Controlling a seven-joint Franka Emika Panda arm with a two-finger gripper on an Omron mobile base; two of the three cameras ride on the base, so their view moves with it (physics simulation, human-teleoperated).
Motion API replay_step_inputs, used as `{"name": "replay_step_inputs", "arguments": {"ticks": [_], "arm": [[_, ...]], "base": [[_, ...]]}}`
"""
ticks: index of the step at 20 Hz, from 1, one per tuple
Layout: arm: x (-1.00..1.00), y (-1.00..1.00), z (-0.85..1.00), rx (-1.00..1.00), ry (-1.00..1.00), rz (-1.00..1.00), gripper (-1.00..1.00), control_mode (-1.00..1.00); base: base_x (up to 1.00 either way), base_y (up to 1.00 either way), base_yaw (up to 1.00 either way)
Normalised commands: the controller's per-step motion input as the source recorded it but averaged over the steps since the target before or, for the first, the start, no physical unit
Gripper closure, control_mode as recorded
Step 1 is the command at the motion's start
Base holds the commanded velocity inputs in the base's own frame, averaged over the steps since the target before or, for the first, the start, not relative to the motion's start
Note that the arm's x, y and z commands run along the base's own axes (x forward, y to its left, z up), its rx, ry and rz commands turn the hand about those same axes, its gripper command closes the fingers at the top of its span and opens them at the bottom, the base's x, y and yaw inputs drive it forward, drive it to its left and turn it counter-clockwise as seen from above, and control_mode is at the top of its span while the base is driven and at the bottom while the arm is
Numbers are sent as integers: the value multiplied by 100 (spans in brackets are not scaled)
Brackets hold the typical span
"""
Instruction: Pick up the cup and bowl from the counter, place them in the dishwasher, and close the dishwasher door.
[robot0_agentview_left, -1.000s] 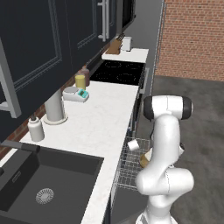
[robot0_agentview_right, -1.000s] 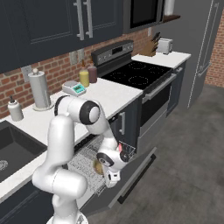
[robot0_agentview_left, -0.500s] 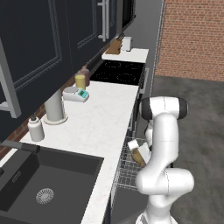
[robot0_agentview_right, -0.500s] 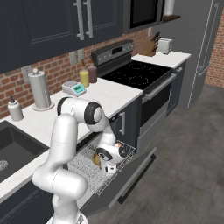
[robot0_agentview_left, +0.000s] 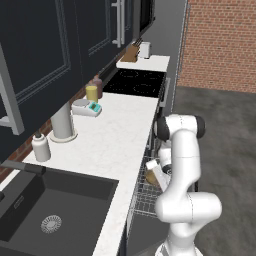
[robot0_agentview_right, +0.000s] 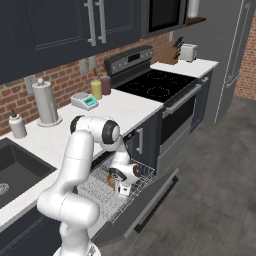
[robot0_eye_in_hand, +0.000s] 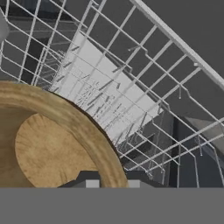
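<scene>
My gripper (robot0_agentview_right: 118, 181) is shut on the rim of the tan wooden bowl (robot0_eye_in_hand: 52, 144), low over the pulled-out white wire rack (robot0_agentview_right: 95, 194) of the dishwasher. In the left base view the bowl (robot0_agentview_left: 151, 178) hangs tilted beside the white counter (robot0_agentview_left: 115, 135), just above the rack (robot0_agentview_left: 142, 196), with the gripper (robot0_agentview_left: 156, 171) on it. The hand view looks into the bowl's hollow, with the dark fingertips (robot0_eye_in_hand: 89, 183) at its near rim and rack wires behind. The dishwasher door (robot0_agentview_right: 150, 200) lies folded down and open. The cup is out of view.
On the counter stand a yellow bottle (robot0_agentview_left: 91, 92), a small scale (robot0_agentview_left: 86, 108), a paper towel roll (robot0_agentview_left: 62, 120) and a white pump bottle (robot0_agentview_left: 41, 147). The black sink (robot0_agentview_left: 50, 205) is to the left, the black cooktop (robot0_agentview_right: 155, 85) to the right.
The hand has carried the bowl a little lower and further in over the rack. The grip on the bowl is unchanged.
</scene>
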Motion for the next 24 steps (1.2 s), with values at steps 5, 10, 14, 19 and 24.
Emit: {"name": "replay_step_inputs", "arguments": {"ticks": [5, 10, 14, 19, 24], "arm": [[31, 1, -45, 0, 12, -13, 100, -100], [14, 0, -41, 2, 12, -12, 100, -100], [11, 0, -46, 4, 13, -13, 100, -100], [12, 0, -49, 4, 14, -13, 100, -100], [16, -7, -44, 6, 14, -13, 100, -100]], "base": [[0, 0, 0], [0, 0, 0], [0, 0, 0], [0, 0, 0], [0, 0, 0]]}}
